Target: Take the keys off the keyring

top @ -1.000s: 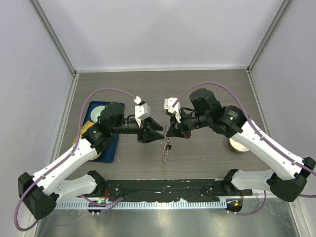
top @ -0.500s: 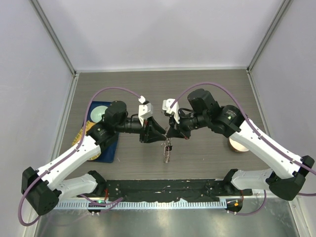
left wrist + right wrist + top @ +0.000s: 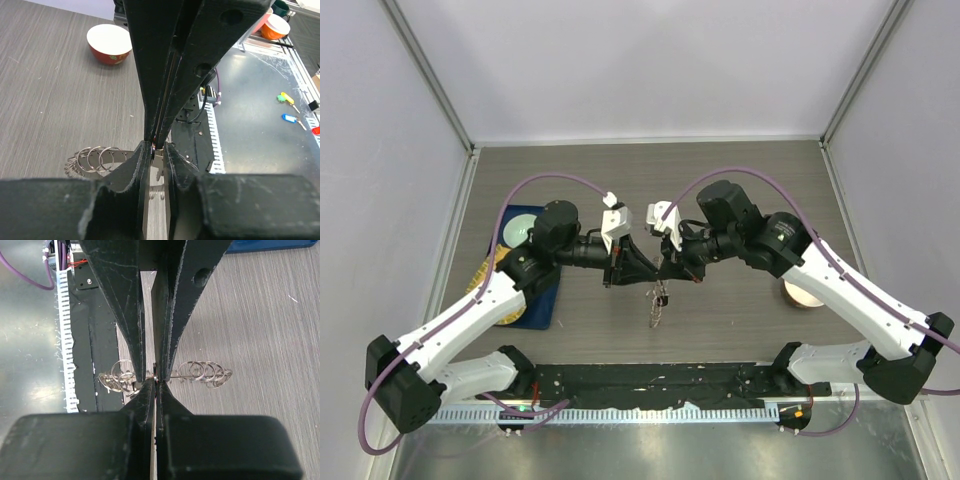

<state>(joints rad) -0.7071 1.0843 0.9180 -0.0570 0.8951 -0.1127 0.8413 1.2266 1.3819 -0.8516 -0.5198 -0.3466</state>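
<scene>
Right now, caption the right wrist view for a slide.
Right gripper pinches the keyring mid-span above the table.

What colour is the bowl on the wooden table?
The bowl is red outside, white inside; best in left wrist view.

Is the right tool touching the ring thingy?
Touching. In the right wrist view, the right tool is closed onto the keyring wire, with no gap.

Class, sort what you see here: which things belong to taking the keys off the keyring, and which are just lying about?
In the job: keyring; keys, tiny and dark, hanging from it; left gripper, slightly open at the ring, and right gripper, shut on it.

Lying about: red bowl; blue tray.
</scene>
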